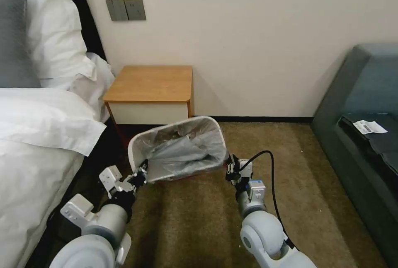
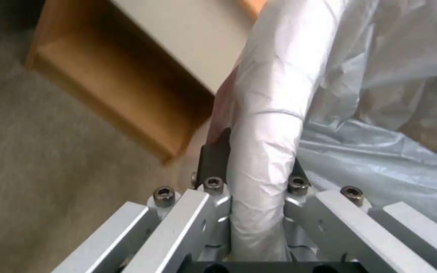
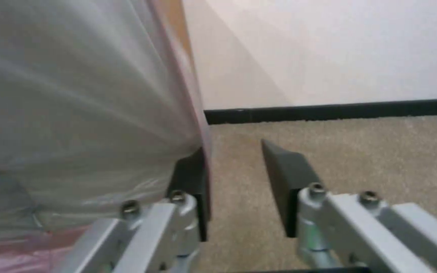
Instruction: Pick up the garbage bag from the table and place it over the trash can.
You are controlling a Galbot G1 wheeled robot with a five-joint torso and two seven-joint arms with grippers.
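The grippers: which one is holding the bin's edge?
The left gripper, clamped around the bag-covered rim of the trash can. The right gripper is open beside it.

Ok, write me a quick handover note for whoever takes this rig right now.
Left pincer: shut on the bag-covered rim of the trash can, near-left corner.
Right pincer: open, beside the can's right side, holding nothing.
Garbage bag: already draped into and over the can, which hangs tilted above the carpet before the table.
Left: check the right-side rim cover, set the can down level, release.
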